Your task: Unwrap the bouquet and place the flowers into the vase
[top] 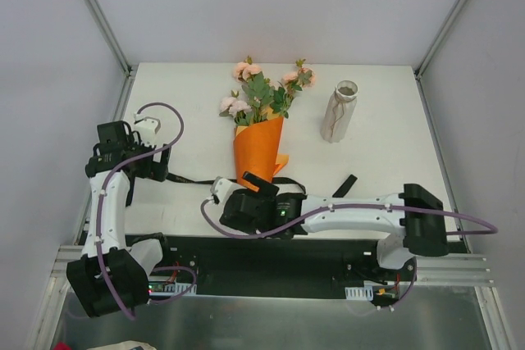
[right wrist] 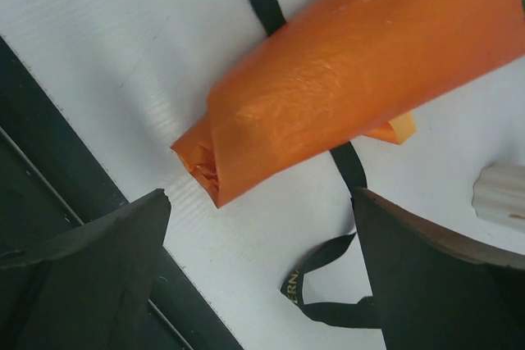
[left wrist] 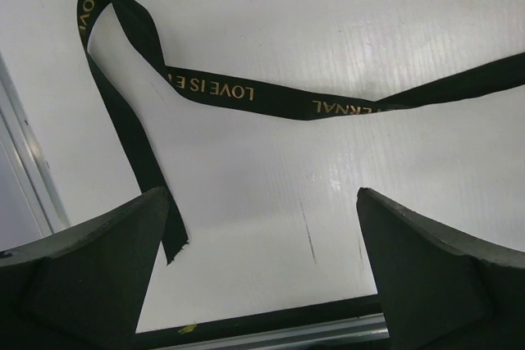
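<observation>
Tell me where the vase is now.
In the top view, the vase stands toward the far right of the table, just right of the bouquet and apart from it.

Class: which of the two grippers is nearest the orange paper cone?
The right gripper, open at the tip of the orange paper cone; the left gripper is over only the black printed ribbon.

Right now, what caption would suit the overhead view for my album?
Left pincer and right pincer open, orange-wrapped bouquet lying over a loose black ribbon on the table, vase nearby.
</observation>
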Controlling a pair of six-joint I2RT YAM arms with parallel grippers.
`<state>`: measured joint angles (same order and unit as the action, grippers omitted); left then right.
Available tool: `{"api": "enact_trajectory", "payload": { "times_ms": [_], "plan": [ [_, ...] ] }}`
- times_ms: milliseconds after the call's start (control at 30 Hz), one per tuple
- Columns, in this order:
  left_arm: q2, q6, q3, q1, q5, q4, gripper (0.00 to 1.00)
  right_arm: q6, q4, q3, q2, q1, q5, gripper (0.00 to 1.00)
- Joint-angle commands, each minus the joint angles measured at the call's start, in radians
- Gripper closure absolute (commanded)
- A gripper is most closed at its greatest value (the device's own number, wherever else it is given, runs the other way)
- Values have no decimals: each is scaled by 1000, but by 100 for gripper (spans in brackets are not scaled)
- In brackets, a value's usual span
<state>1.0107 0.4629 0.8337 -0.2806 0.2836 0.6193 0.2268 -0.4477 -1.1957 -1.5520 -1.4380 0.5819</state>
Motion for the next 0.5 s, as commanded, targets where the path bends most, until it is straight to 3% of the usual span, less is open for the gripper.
{"api": "enact_trajectory", "payload": {
  "times_ms": [0,200,467],
  "plan": [
    [-18,-33,70,8,71,69,1,108,18,-67,-91,-24,-7,4],
    [-14,-55,102,8,95,109,1,152,93,-51,-206,-24,33,4],
    [-12,-72,102,8,112,109,1,227,236,-35,-313,1,199,4]
  ]
}}
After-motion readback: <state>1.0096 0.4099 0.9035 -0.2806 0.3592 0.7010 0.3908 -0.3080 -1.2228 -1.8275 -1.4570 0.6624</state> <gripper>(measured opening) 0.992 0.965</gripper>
